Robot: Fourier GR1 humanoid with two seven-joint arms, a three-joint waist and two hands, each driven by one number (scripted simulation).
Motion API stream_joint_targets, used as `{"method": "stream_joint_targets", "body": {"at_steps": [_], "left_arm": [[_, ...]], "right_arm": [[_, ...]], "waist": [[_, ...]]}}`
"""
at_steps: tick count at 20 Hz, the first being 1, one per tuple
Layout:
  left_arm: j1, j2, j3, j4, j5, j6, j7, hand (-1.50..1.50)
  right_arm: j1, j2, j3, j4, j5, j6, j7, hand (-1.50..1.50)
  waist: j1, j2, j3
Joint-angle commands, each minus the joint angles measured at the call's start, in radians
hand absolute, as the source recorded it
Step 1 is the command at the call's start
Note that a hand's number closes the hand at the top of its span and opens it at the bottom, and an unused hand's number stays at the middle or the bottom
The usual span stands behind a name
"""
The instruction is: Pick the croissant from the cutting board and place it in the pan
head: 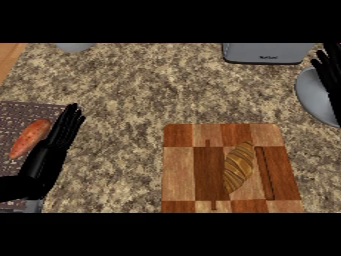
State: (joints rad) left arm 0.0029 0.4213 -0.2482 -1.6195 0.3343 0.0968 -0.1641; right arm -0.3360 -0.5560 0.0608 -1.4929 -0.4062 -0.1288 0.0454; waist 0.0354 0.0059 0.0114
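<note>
1. Counter [143, 85]: nothing is lifted yet; the pick has not begun.
2. Board [191, 170]: the croissant [238, 167] lies on it.
3. Pan [315, 97]: at the right edge, under the right hand [337, 75].
4. Hands: both with fingers straight, holding nothing; left hand [58, 135] rests beside a sweet potato [30, 138]. Next, I judge, the right must reach down to the croissant.

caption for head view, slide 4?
Croissant lies on cutting board; both hands open, right hand over pan.

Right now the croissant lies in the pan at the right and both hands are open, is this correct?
Not quite. In the head view the croissant lies on the cutting board, not in the pan at the right. The rest holds: the left hand and the right hand are both open.
</note>
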Motion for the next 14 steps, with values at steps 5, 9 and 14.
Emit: {"method": "stream_joint_targets", "body": {"at_steps": [5, 9, 14], "left_arm": [[-0.029, -0.106, -0.025, -0.009, -0.114, 0.113, -0.003, 0.0], [-0.003, -0.141, -0.036, 0.039, -0.095, 0.124, -0.007, 0.0], [0.014, -0.16, -0.053, 0.041, -0.113, 0.101, -0.027, 0.0]], "right_arm": [[0.118, 0.142, 0.009, -0.112, 0.002, 0.069, -0.234, 1.5], [0.385, 0.129, -0.016, -0.168, 0.154, -0.186, -0.199, -1.5], [0.683, 0.091, 0.025, -0.34, 0.249, -0.112, -0.363, -1.5]], "waist": [[-0.041, -0.007, -0.011], [-0.099, -0.014, -0.012], [-0.06, -0.01, -0.012]]}}
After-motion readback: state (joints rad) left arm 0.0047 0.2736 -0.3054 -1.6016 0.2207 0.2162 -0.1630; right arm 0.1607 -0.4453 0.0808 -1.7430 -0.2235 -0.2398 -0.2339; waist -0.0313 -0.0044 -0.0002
